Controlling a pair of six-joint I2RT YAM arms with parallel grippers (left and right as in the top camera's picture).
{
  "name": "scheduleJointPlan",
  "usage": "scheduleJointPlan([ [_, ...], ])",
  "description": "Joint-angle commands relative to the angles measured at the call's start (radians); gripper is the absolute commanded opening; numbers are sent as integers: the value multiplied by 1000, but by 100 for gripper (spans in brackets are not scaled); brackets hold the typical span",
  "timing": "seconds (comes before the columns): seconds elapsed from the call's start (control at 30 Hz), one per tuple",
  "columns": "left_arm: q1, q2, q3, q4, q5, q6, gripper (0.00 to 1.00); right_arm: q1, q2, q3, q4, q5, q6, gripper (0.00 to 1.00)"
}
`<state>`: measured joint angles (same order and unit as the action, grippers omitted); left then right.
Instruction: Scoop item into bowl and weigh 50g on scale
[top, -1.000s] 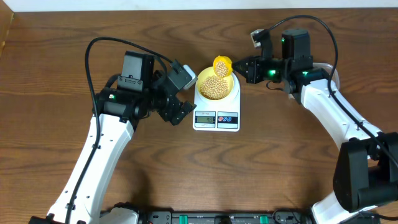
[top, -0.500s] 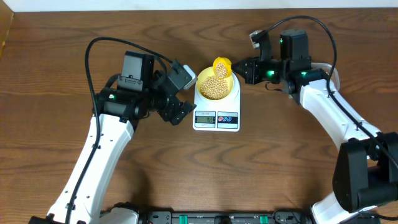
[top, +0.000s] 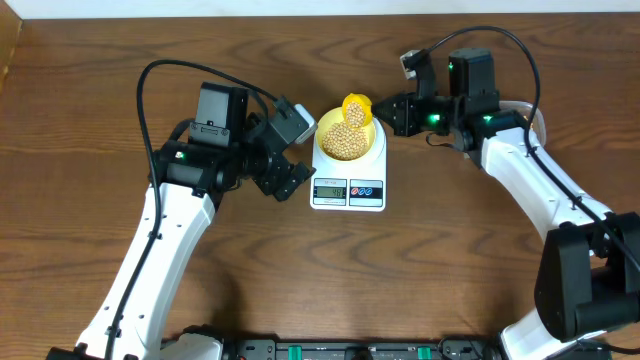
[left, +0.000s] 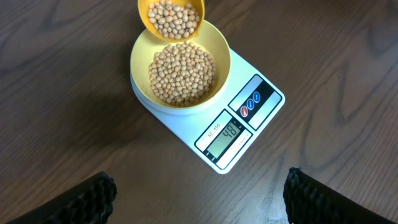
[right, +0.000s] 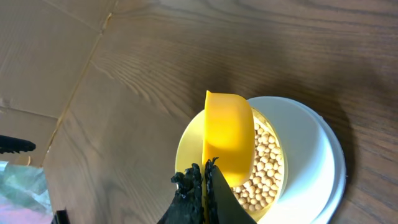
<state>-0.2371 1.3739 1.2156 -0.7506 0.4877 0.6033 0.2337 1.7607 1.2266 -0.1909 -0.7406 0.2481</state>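
Wood table (top: 450, 270); right arm (top: 530, 170) stretched toward bowl (left: 140, 73), fingers (right: 193, 194) pinching tilted scoop (right: 227, 137)

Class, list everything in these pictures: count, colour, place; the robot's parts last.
small round tan beans: many, tan, in the bowl and the scoop.
small round shallow bowl: one, pale yellow, on the scale.
flat digital kitchen scale: one, white, on the table.
bright plastic scoop: one, yellow, over the bowl's rim.
wooden table: one, brown, under everything.
left arm: one, white and black, left of the scale, jaws open.
right arm: one, white and black, right of the scale, jaws shut on the scoop.
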Motion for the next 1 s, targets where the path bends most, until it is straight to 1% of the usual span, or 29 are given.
scheduleJointPlan([
  [0.0,5,-7,-17,3,-6,10,88,-3,-3,2,0,-100,-69,1],
  [0.03,5,-7,-17,3,-6,10,88,-3,-3,2,0,-107,-79,1],
  [0.13,5,-7,-17,3,-6,10,88,-5,-3,2,-2,-11,-42,1],
  [0.27,5,-7,-17,3,-6,10,88,-5,-3,2,1,-74,-80,1],
  [0.33,5,-7,-17,3,-6,10,88,-7,-3,2,-1,-42,-57,1],
  [0.43,5,-7,-17,3,-6,10,88,-14,-3,2,0,-76,-64,1],
  [0.6,5,-7,-17,3,-6,10,88,-19,-3,2,1,-69,-62,1],
  [0.63,5,-7,-17,3,-6,10,88,-19,-3,2,-1,-47,-38,1],
  [0.67,5,-7,-17,3,-6,10,88,-19,-3,2,-5,-67,-48,1],
  [0.73,5,-7,-17,3,-6,10,88,-13,-3,2,-11,-196,-174,1],
  [0.77,5,-7,-17,3,-6,10,88,-10,-3,2,-8,-213,-200,1],
  [0.8,5,-7,-17,3,-6,10,88,-7,-3,2,0,-189,-192,1],
  [0.9,5,-7,-17,3,-6,10,88,-6,-3,2,-1,-11,-60,1],
  [0.97,5,-7,-17,3,-6,10,88,-6,-3,2,-5,21,-24,1],
])
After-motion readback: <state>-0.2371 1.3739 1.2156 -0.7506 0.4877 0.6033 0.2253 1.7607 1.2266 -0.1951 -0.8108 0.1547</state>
